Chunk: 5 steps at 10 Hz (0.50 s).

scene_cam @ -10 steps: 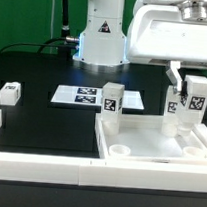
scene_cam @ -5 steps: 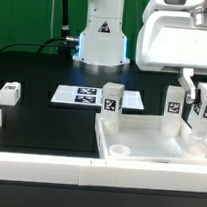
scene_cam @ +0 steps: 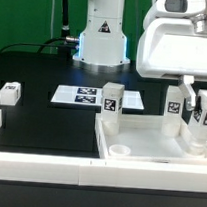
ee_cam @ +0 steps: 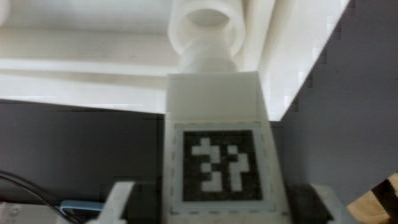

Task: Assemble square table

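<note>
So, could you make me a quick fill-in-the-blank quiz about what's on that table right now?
1. The gripper holds a white leg whose ____ faces the wrist camera.
2. Counting that one, ____ legs are in view.
3. The lone leg sits apart, toward the exterior view's ____.
4. The marker board lies on a ____ work surface.

Missing words: tag; four; left; black.

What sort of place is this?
Probably a robotics lab bench: an arm at a black table, a green backdrop, a marker board, and the gripper clamping a tagged leg.
</note>
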Each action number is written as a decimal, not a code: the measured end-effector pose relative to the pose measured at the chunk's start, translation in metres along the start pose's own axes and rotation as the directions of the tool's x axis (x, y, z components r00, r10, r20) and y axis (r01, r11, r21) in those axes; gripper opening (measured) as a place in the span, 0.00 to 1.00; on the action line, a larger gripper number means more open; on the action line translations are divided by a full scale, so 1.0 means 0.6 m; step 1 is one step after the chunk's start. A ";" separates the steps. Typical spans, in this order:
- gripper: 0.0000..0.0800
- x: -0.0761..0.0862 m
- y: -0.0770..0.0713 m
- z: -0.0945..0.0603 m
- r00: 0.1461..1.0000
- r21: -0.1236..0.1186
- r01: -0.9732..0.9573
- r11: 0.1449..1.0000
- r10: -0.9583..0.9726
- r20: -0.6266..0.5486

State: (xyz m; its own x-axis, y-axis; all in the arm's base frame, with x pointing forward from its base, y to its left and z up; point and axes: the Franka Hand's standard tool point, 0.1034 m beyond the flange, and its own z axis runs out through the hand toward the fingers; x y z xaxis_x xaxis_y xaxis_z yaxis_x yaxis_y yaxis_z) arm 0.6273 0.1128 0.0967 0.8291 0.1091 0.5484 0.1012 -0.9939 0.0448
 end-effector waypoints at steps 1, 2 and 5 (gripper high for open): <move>0.36 -0.002 0.000 0.001 1.000 0.000 0.000 1.000 0.000 0.002; 0.36 -0.005 0.000 0.004 1.000 -0.001 0.001 1.000 -0.001 0.004; 0.36 -0.015 0.000 0.011 1.000 -0.003 0.004 1.000 -0.004 0.015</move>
State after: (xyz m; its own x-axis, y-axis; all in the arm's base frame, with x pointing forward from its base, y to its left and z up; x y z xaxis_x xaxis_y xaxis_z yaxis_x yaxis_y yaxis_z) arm 0.6236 0.1117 0.0865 0.8368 0.1130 0.5358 0.1025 -0.9935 0.0495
